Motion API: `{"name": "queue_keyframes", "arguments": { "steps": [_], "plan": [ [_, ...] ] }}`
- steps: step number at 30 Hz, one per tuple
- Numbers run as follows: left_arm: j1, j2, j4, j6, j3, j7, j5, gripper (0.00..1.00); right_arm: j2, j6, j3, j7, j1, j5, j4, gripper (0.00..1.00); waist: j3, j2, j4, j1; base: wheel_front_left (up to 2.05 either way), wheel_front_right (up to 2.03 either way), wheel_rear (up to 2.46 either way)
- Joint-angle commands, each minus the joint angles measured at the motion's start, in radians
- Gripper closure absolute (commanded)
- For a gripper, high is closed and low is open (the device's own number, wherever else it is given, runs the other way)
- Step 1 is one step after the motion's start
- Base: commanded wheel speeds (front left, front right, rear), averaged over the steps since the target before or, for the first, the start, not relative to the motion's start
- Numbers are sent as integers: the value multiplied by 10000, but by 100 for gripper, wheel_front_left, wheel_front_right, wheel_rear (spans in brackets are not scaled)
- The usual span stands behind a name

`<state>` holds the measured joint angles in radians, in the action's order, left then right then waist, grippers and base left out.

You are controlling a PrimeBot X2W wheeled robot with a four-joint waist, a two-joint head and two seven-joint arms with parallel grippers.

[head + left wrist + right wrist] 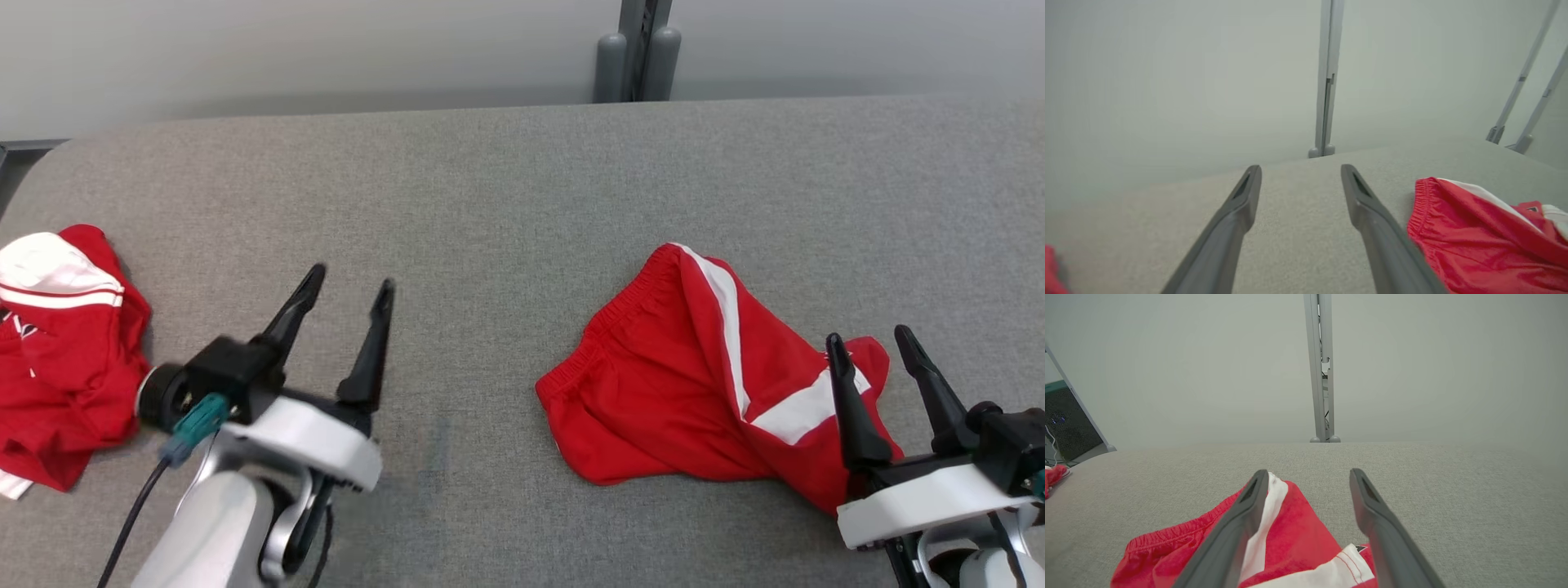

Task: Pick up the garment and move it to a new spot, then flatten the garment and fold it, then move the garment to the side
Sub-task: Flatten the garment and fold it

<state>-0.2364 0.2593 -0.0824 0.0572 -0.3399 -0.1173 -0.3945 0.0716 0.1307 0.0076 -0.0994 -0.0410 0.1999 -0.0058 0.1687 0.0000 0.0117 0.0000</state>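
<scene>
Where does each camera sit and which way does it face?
Head view: on the head, looking down at the table; left gripper and right gripper show.
Left wrist view: on the left wrist, facing across the table to the post; own fingers show.
Right wrist view: on the right wrist, over the shorts, facing the post; own fingers show.
All three share shorts and post.

A robot test lab, by the look: a wide grey fabric-covered surface (506, 188) backs onto plain pale grey partition panels (326, 49) joined by a grey metal upright (637, 49). Slanted grey metal braces (1523, 94) stand at one side (beyond the other, a dark mesh panel (1069, 428) with loose cables (1050, 437)).
</scene>
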Motion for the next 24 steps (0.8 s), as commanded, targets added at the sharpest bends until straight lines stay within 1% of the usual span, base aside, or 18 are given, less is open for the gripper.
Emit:
{"name": "queue_keyframes", "arguments": {
  "steps": [1,7,10,12,17,20,24],
  "plan": [
    [-614,-99,-95,-214,-208,193,121,0,64,1,-2,18,-164,0,-57,0,269,0,-138,0,0,0,0],
    [-3001,-922,-1166,-1177,-1437,1368,233,0,58,1,208,-88,-620,-15,-175,0,1003,0,-663,0,0,0,0],
    [-3937,-1361,-1989,-1525,-1966,1814,65,0,20,1,356,-192,-838,46,-164,0,1329,0,-1005,0,0,0,0],
    [-4501,-1539,-2626,-1684,-2333,2034,-17,0,-18,1,450,-278,-957,83,-125,0,1520,0,-1223,0,0,0,0],
    [-5466,-1826,-4468,-1869,-3137,2344,-542,0,-75,1,677,-439,-1214,187,24,0,1908,0,-1797,0,0,0,0],
    [-5838,-1886,-5603,-1887,-3415,2495,-945,0,-111,1,747,-546,-1327,238,81,0,2075,0,-2061,0,0,0,0],
    [-6113,-1930,-6705,-1878,-3958,2722,-1559,0,-135,1,722,-646,-1361,298,171,0,2201,0,-2251,0,0,0,0]
  ]
}}
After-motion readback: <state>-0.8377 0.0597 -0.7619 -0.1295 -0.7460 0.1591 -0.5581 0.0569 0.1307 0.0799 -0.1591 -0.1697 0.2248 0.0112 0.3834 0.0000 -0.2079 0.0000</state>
